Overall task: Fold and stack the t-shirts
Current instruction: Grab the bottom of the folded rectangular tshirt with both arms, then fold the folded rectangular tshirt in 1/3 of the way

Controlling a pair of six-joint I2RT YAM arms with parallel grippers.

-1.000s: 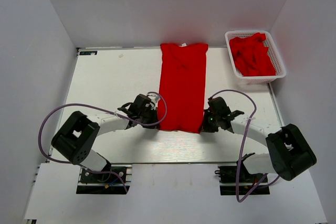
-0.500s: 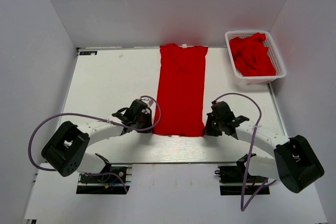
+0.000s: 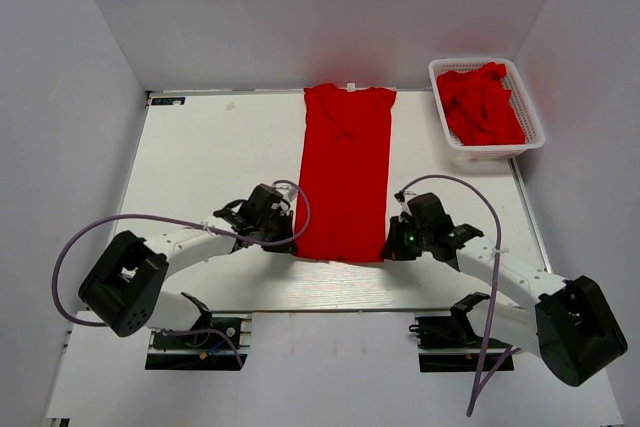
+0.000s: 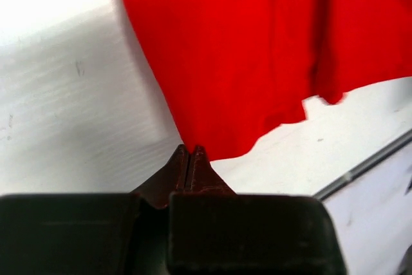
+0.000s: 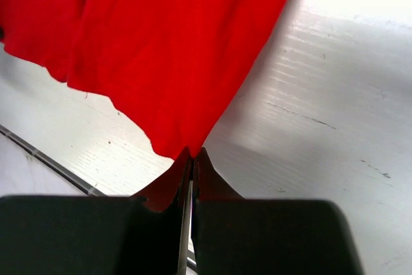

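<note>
The t-shirt point(image 3: 345, 172) lies as a long strip on the desk point(image 3: 210, 157), collar at the far edge, hem towards the near edge. The left claw point(image 4: 190, 154) is clamped on the hem's left corner. The right claw point(image 5: 192, 156) is clamped on its right corner. Further t-shirts point(image 3: 482, 105) fill the basket point(image 3: 490, 154) at the far right corner.

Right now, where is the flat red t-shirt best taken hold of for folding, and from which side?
At its two near hem corners, from the near side: the t-shirt lies long and narrow, collar far, hem toward the arms. The left end effector and right end effector are shut on those corners.
</note>
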